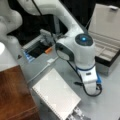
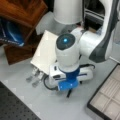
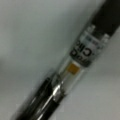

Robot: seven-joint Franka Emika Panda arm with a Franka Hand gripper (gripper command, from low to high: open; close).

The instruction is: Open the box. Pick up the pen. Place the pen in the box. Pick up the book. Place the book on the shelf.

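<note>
Pincer: the gripper (image 2: 68,93) is low over the grey table (image 2: 22,82), mostly hidden under the arm's wrist; I cannot tell whether its jaws are apart or together.
Pen: the pen (image 3: 67,72) fills the wrist view right under the pincer, lying slantwise on the table; contact not visible.
Box: the box (image 1: 106,37) stands open, lid up, beige lining showing, off to one side of the pincer.
Book: the book (image 1: 56,96) lies flat on the table just beside the pincer.
Shelf: the shelf (image 1: 13,95) is beyond the book, nothing of the task on it.
Progress: box opened; by my judgement pen pick-up in hand; pen not boxed, book not shelved.
Count: one pen, one box, one book, one shelf.
</note>
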